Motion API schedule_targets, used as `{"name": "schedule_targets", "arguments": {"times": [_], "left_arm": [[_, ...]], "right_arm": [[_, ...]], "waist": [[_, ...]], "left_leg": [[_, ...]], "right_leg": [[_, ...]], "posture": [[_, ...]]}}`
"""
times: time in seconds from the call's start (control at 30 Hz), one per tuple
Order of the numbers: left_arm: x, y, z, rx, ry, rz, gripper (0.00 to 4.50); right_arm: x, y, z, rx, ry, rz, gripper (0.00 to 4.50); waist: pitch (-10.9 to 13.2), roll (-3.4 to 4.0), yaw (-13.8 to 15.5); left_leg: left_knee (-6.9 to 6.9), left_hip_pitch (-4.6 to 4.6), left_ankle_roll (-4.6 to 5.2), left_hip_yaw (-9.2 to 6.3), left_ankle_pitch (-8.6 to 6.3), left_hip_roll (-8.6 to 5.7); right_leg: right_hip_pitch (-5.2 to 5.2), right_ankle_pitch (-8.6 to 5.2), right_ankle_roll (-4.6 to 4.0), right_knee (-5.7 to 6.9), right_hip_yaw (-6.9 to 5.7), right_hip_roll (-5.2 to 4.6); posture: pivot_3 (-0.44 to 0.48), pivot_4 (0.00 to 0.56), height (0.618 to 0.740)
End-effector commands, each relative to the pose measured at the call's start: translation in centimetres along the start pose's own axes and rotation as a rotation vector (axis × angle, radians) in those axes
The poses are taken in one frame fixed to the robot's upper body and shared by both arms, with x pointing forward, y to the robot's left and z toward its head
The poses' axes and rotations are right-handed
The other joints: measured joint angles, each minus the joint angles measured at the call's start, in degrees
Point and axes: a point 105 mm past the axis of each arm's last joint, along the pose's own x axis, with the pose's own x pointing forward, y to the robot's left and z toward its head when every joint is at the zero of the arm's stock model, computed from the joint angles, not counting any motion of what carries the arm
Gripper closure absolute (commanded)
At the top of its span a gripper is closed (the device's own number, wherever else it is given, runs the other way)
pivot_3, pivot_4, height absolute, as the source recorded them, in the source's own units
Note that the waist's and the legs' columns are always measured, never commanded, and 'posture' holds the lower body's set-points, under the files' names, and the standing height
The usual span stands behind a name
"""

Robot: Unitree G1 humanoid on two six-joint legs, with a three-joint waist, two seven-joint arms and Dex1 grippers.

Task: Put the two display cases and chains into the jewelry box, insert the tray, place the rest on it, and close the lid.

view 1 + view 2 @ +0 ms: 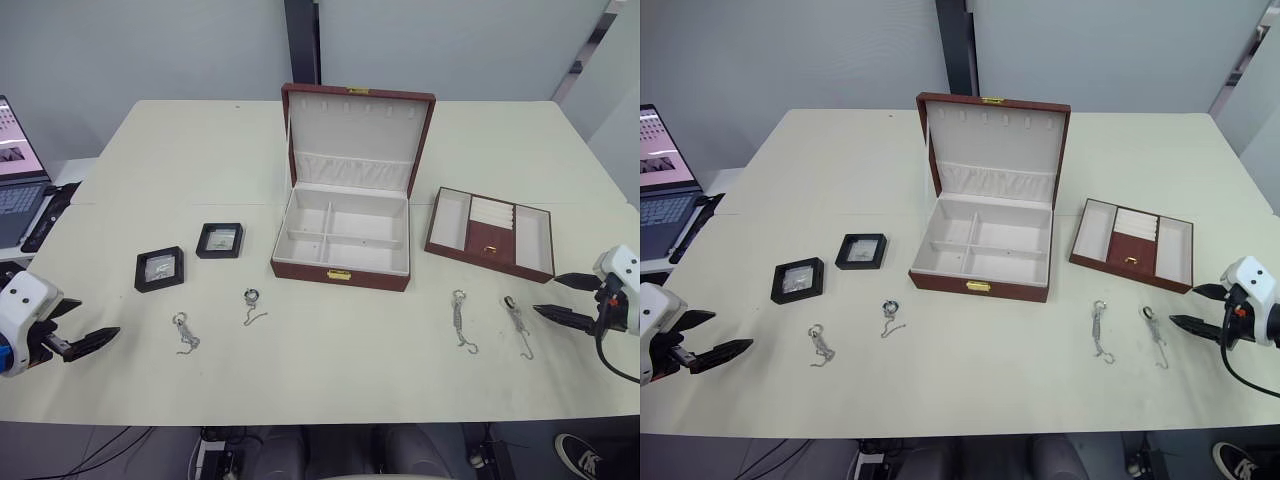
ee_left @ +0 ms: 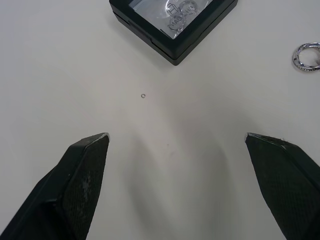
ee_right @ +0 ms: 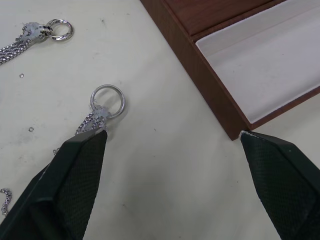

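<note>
Jewelry box (image 1: 340,245) sits mid-bench (image 1: 200,150), lid (image 1: 355,135) raised behind it; tray (image 1: 490,233) lies just right of the box. Two display cases (image 1: 159,268) (image 1: 220,240) lie left of the box, side by side, with two short chains (image 1: 184,333) (image 1: 251,304) in front of them. Two long chains (image 1: 462,320) (image 1: 517,322) lie in front of the tray, near the right bench edge.

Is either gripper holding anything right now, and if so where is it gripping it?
Nothing is held. The left gripper and right gripper are both open over bare table.
</note>
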Motion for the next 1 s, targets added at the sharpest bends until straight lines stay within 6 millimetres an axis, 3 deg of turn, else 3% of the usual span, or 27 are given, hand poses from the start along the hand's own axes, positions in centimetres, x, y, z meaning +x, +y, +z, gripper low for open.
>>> {"name": "schedule_targets", "arguments": {"times": [0.03,1.0], "left_arm": [[-0.02,0.26,0.55,0.018,-0.012,0.008,0.0],[0.07,1.18,0.67,0.033,0.009,0.059,0.0]], "right_arm": [[-0.6,-0.68,0.82,-0.02,-0.032,-0.037,0.01],[-0.82,-1.06,0.66,-0.022,-0.033,-0.049,0.01]], "waist": [[0.0,0.0,0.0],[0.0,0.0,0.0]], "left_leg": [[0.0,0.0,0.0,0.0,0.0,0.0],[0.02,0.01,0.0,0.0,0.0,0.0]], "right_leg": [[0.0,0.0,0.0,0.0,0.0,0.0],[0.0,0.0,0.0,0.04,-0.01,0.0]], "posture": [[0.0,0.15,0.74],[0.0,0.15,0.74]]}}
